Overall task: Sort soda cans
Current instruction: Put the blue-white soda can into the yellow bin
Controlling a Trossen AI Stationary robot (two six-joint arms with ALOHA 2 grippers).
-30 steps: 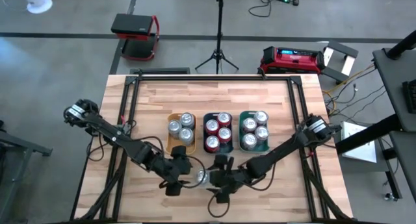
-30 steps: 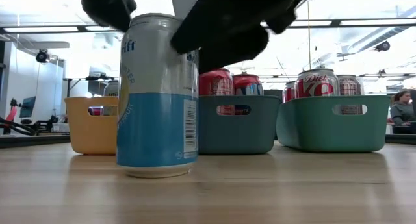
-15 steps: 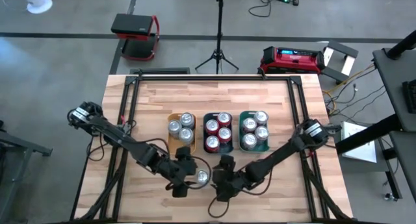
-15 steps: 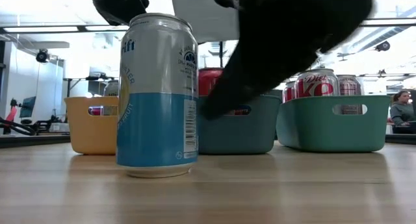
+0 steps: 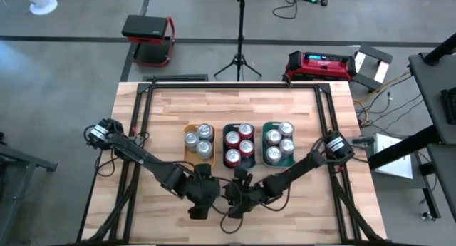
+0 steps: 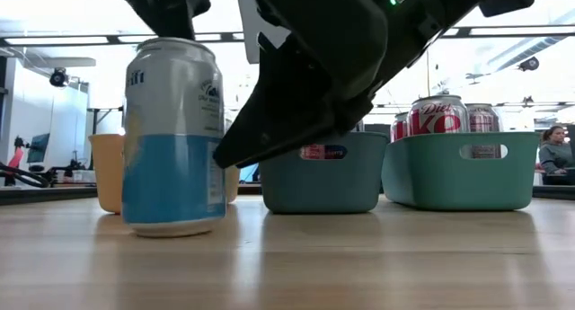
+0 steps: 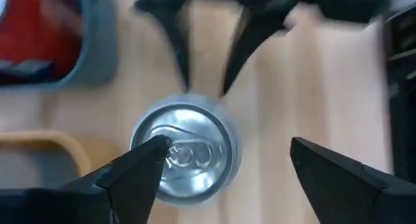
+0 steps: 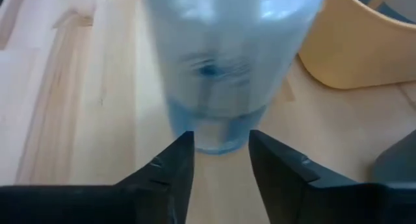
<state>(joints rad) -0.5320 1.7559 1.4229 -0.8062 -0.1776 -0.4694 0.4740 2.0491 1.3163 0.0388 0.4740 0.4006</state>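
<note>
A blue-and-white soda can (image 6: 172, 135) stands upright on the wooden surface (image 5: 164, 125), at 6 o'clock from the yellow tray (image 5: 189, 158). The left tool (image 7: 224, 169) points straight down over it, fingers spread wide and released around its silver top. The right tool (image 8: 220, 162) reaches in low from 3 o'clock, its fingers slightly parted, gripping nothing, just short of the can's base.

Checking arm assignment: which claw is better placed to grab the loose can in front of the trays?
Probably left. The left claw hangs open directly above the blue-and-white can, fingers either side of its top. The right claw faces the can's base from the side, fingers only narrowly apart.
</note>
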